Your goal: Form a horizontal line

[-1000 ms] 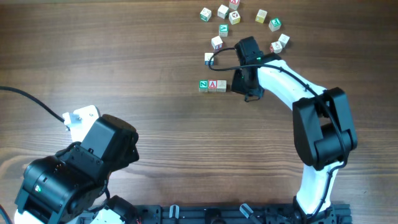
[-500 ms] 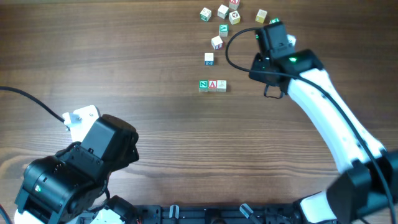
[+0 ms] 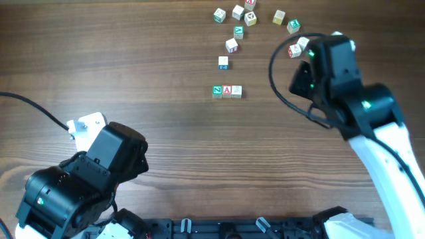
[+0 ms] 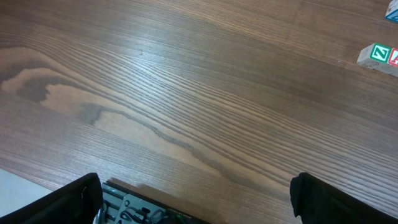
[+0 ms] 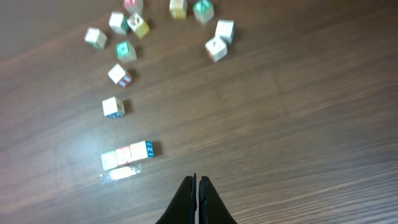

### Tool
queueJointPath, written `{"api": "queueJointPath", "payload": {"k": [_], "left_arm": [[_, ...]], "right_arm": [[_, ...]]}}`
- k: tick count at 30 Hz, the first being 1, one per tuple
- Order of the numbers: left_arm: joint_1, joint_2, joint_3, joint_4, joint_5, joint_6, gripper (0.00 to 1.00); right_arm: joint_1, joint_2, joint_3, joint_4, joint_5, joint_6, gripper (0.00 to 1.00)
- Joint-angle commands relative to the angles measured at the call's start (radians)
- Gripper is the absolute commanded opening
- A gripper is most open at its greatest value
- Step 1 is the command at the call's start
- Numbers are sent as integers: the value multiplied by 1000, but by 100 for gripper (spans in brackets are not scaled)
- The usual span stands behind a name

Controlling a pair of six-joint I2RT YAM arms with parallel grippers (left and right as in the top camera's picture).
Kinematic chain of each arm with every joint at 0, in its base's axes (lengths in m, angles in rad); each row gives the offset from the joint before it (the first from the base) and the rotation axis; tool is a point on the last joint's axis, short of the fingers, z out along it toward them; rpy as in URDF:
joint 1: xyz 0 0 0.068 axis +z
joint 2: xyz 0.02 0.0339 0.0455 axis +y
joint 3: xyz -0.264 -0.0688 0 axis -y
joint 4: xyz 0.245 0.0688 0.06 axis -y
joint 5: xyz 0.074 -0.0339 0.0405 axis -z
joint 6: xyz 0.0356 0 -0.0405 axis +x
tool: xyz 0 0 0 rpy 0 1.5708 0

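Overhead view: three-cube row (image 3: 227,91) laid toward the table's (image 3: 166,133) far edge; your right gripper (image 5: 197,184), clenched empty, draws back away from the row; left gripper (image 4: 194,186) gapes idle.

L claw (image 4: 196,198) wide open; R claw (image 5: 196,182) pinched shut, pointing down.

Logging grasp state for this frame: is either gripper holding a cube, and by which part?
Nothing is held. The right gripper has its fingers pressed together with nothing between them; the left gripper is open and empty.
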Motion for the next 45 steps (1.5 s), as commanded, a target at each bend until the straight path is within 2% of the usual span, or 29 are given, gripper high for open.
{"api": "queueJointPath", "payload": {"k": [1, 6, 11, 14, 16, 19, 20, 22, 26, 27, 28, 35, 45], "left_arm": [[0, -4, 3, -1, 1, -2, 100], [0, -4, 3, -1, 1, -2, 100], [0, -4, 3, -1, 1, -2, 100], [0, -4, 3, -1, 1, -2, 100], [0, -4, 3, -1, 1, -2, 100], [0, -4, 3, -1, 1, -2, 100], [0, -4, 3, -1, 1, -2, 100], [0, -4, 3, -1, 1, -2, 100], [0, -4, 3, -1, 1, -2, 100], [0, -4, 3, -1, 1, -2, 100], [0, -4, 3, -1, 1, -2, 100], [0, -4, 3, -1, 1, -2, 100], [0, -4, 3, -1, 1, -2, 100]], "right_arm": [[-2, -83, 20, -8, 37, 15, 5], [-2, -157, 20, -63, 45, 11, 5], [-2, -237, 20, -71, 101, -72, 5], [-2, -288, 20, -81, 150, -72, 6], [-2, -328, 20, -79, 154, -69, 16], [-2, -378, 20, -81, 154, -53, 25], [-2, -402, 20, -81, 154, -53, 33], [-2, -421, 20, -81, 154, -53, 36], [-2, -435, 19, -92, 154, -53, 51], [-2, -434, 19, -101, 154, -53, 66], [-2, -430, 19, -111, 154, -54, 100], [-2, -418, 19, -117, 158, -65, 99], [-2, -419, 19, -127, 260, -64, 100]]}}
